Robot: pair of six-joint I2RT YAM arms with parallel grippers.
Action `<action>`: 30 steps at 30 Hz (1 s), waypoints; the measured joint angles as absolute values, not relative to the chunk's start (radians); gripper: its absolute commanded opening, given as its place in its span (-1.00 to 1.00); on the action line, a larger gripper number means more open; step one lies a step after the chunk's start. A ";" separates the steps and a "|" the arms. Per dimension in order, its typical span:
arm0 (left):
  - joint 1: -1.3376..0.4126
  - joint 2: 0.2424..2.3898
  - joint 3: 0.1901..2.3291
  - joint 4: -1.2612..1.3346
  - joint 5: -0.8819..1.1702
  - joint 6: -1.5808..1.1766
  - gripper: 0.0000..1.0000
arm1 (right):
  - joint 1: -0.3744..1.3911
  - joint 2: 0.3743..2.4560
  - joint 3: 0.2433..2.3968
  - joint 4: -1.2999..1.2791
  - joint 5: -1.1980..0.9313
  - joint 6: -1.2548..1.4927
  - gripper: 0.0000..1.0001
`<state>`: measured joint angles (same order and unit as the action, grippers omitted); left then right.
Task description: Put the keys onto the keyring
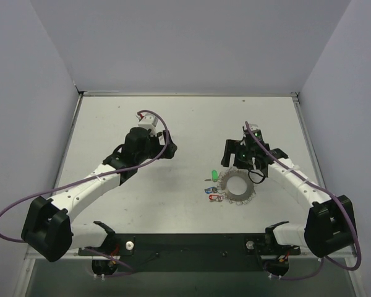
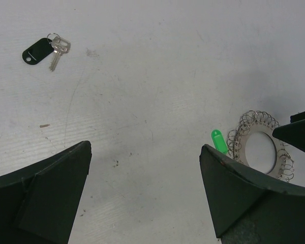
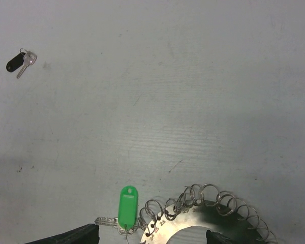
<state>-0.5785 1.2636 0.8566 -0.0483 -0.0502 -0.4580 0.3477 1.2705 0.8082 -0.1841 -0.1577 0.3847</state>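
Right hand (image 1: pixel 242 166), open wide and holding nothing, hovers astride the keyring (image 3: pixel 165 227) lying flat on the desk (image 3: pixel 168 101), green key (image 3: pixel 127 206) at its rim; best, I judge, to grip that rim squarely so it cannot skid.

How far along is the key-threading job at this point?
Done: unclear; the green-, blue- and red-tagged keys lie at the wavy-rimmed silvery metal keyring, attachment unclear. In hand: nothing; right gripper hovers at the ring, left gripper is apart, both jaws open. Left: at least the black-tagged silver key lying far off.
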 measured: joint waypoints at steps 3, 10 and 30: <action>-0.571 1.264 0.851 -0.042 -0.049 -0.459 0.95 | 0.354 1.287 0.809 -0.184 -0.168 0.385 0.46; -0.567 1.264 0.848 -0.038 -0.041 -0.459 0.95 | 0.365 1.332 0.816 -0.184 -0.178 0.392 0.29; -0.548 1.264 0.825 -0.019 -0.022 -0.460 0.95 | 0.368 1.477 0.856 -0.183 -0.170 0.416 -0.27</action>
